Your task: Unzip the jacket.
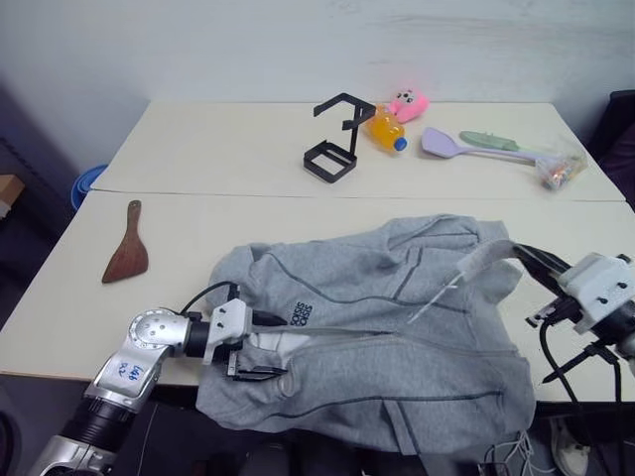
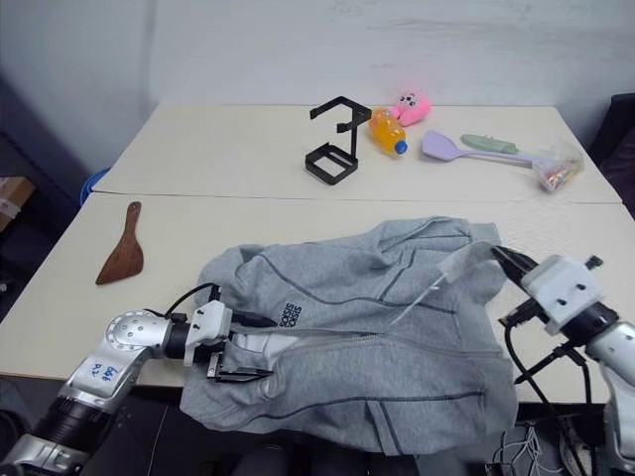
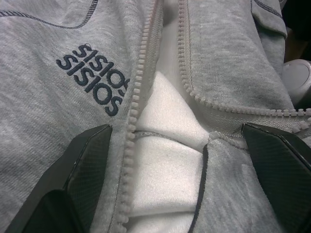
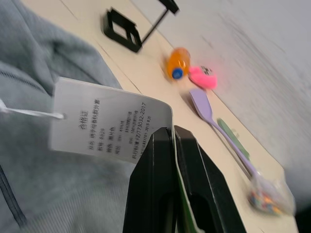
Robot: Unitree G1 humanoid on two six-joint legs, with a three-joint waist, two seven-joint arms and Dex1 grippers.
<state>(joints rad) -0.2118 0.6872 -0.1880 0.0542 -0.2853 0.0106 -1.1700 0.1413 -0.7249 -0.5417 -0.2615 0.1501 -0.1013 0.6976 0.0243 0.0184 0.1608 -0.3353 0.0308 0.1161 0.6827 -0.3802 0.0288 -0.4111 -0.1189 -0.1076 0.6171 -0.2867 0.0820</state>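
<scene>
Left eye view: jacket [image 1: 387, 327] lay in lower centre of frame, draped over near bench [image 1: 298, 228] edge. Light grey fleece, darker seams, dark chest logo, white lining exposed between parted zipper rows. Left gripper [image 1: 260, 357], lower left, jaws fully apart astride opening, holding nothing; likely bracing fabric. Right gripper [image 4: 173, 145], jaws shut on paper tag [image 4: 104, 124], apparently pulling zip by it.
</scene>
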